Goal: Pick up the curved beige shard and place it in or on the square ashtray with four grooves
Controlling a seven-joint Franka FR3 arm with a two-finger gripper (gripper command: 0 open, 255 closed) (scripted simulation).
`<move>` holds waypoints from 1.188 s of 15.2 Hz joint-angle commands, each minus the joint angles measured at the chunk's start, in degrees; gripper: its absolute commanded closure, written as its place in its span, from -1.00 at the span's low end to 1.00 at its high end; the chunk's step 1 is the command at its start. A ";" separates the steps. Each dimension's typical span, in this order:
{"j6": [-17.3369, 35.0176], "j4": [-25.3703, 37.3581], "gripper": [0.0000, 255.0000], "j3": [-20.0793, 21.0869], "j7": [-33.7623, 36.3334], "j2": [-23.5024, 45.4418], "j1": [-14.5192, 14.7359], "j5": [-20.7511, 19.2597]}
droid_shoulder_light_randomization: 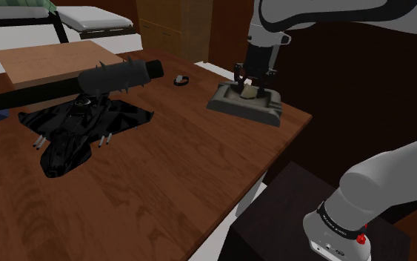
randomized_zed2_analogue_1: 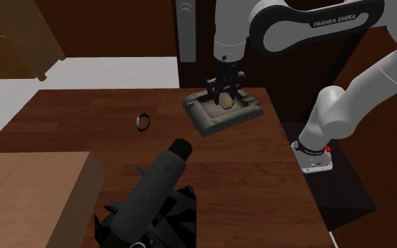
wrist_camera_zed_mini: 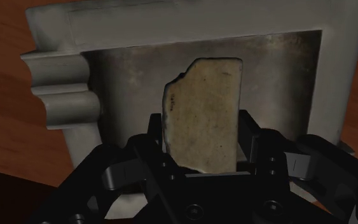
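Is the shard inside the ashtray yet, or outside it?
Inside: the shard is within the rim of the ashtray, clasped by the gripper. Whether it rests on the ashtray's floor: cannot tell.

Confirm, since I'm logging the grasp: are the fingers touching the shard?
Touching. The wrist view shows both fingers pressed against the shard, one on each side with no gap, over the ashtray.

"FRANKA EMIKA" stands on the white arm [randomized_zed2_analogue_1: 338, 20]

Arm [randomized_zed2_analogue_1: 309, 25] reaches out, wrist vertical, tool [droid_shoulder_light_randomization: 249, 89] pointing down, fingers [wrist_camera_zed_mini: 153, 143] clasping shard [wrist_camera_zed_mini: 203, 114].
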 commanded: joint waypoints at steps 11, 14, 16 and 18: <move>-7.18 8.22 -1.00 -0.41 0.34 1.07 -0.34 -0.55; -7.18 8.22 -1.00 -0.41 0.34 1.07 -0.33 -0.55; -7.18 8.22 -1.00 -0.41 0.34 1.07 -0.33 -0.55; -7.17 8.21 -1.00 -0.41 0.34 1.07 -0.33 -0.55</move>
